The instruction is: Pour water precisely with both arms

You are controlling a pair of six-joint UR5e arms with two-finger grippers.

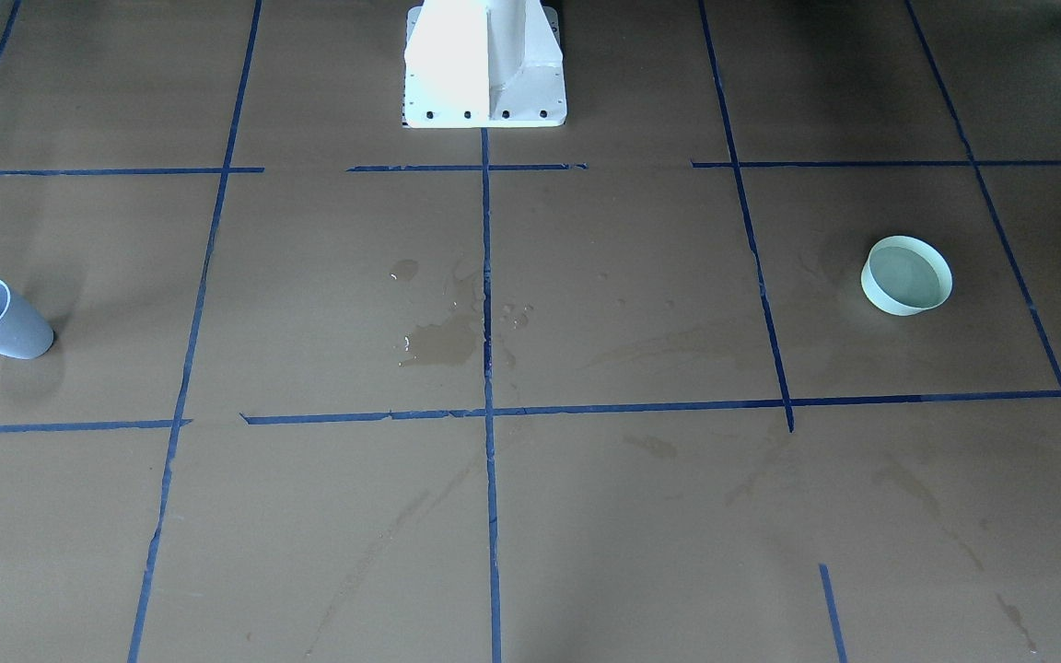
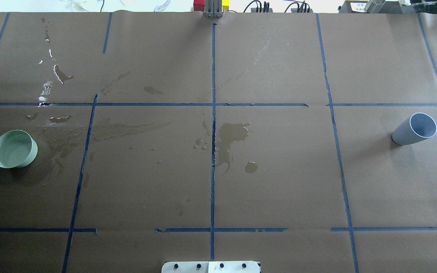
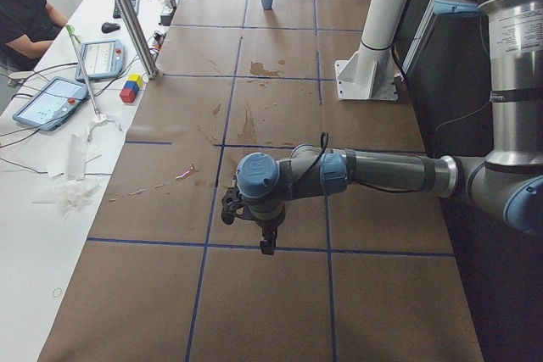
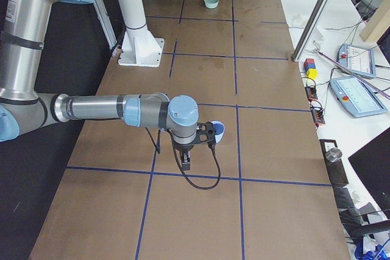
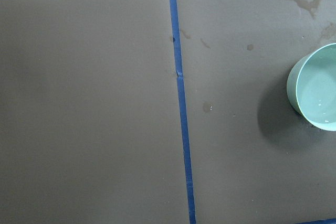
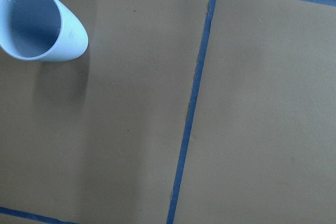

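A pale green bowl (image 2: 14, 149) stands on the robot's left side of the brown paper; it also shows in the left wrist view, bowl (image 5: 317, 88), with a faint sheen like shallow water inside. An upright blue cup (image 2: 415, 129) stands far on the robot's right; its contents cannot be told in the right wrist view, cup (image 6: 41, 23). The left arm (image 3: 382, 171) reaches over the table, its gripper (image 3: 268, 243) pointing down. The right arm (image 4: 103, 109) does likewise, its gripper (image 4: 186, 161) high above the table. The left gripper is open; whether the right one is open or shut, I cannot tell.
Wet stains (image 2: 231, 132) darken the paper's middle, more lie near the bowl. The white pedestal (image 1: 484, 64) stands at the robot's edge. A metal post (image 3: 127, 14), coloured blocks (image 3: 131, 88), tablets and a seated person (image 3: 25, 14) are along the far side.
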